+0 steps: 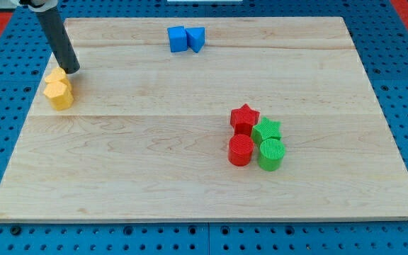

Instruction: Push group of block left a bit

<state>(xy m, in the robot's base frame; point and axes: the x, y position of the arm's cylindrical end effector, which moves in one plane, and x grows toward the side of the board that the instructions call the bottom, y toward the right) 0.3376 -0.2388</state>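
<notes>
A single camera looks down at a slant from the near side, framing the whole pale wooden board (190,177).

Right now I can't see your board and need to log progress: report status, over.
My tip at the view's upper left, touching the two yellow blocks. Red and green cluster of four blocks apart, lower right. Two blue blocks at top, clear of both.

Two yellow blocks (59,88) huddle together, touching, near the worktop's (190,191) left edge toward the view's top. Their shapes are hard to tell, perhaps a hexagon and a pentagon. My tip (72,71) sits just beside them at their upper right.
</notes>
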